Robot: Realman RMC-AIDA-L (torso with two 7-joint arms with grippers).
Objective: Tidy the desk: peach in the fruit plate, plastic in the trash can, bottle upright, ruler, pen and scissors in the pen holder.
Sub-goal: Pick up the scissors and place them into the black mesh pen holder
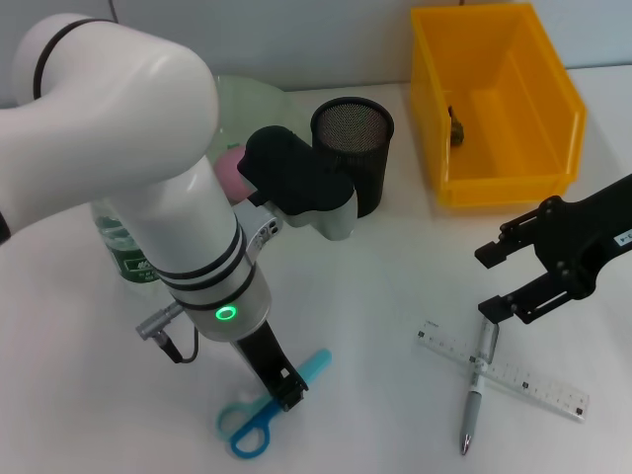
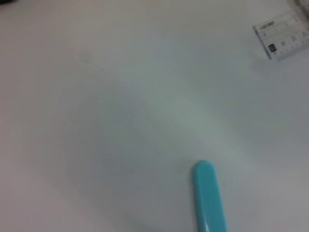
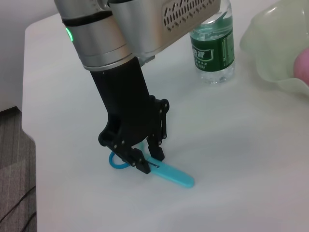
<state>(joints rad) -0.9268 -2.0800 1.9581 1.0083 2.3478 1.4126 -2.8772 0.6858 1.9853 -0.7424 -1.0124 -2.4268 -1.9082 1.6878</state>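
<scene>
White tabletop [image 1: 375, 286] lay under everything. At its far right edge stood the yellow trash can [image 1: 553, 94] with a small dark scrap inside. Behind the left arm sat the pale green fruit plate [image 1: 247, 99], the pink peach [image 1: 229, 170] in it, and near it the bottle [image 3: 213, 48] stood upright with its green label. The black mesh pen holder [image 1: 353, 148] stood between the plate and the can.

The left gripper [image 3: 147, 159] was down at the near edge of the table, its fingers narrowed around the blue scissors [image 1: 259, 415], which lay flat with the capped blade pointing towards the ruler. The right gripper [image 1: 491, 281] hovered spread wide and empty above the clear ruler [image 1: 513, 373]. The pen [image 1: 474, 390] lay crosswise over the ruler, touching it.
</scene>
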